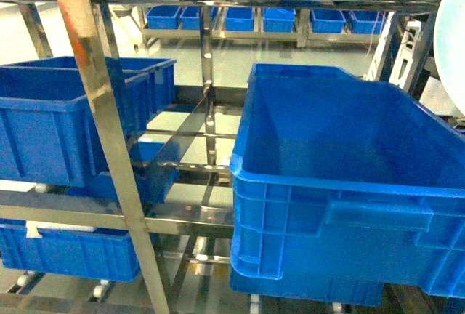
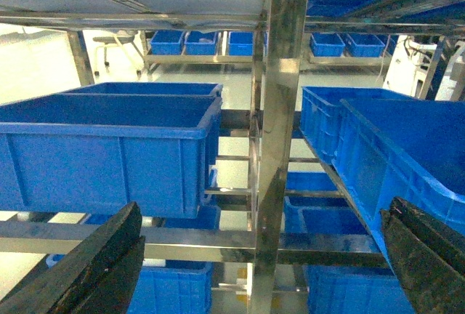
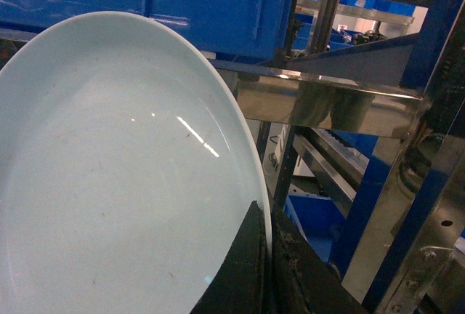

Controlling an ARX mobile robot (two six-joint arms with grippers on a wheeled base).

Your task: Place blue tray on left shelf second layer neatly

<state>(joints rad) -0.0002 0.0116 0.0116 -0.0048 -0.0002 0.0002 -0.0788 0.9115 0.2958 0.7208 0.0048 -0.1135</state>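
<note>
Clamped on the rim of a white plate (image 3: 109, 183), the right gripper (image 3: 265, 256) holds it tilted, beside the steel rails. Left gripper (image 2: 261, 270) fingers (image 2: 94, 267) are spread apart, empty, facing a left shelf (image 2: 280, 110) post with blue crates (image 2: 109, 147) either side.

The left gripper (image 2: 261, 263) has two broad, matte black, wedge-shaped fingers (image 2: 94, 270) with worn, dusty edges. The right gripper (image 3: 267, 263) shows thin black fingers (image 3: 247, 270), scuffed and grimy along their rims.
</note>
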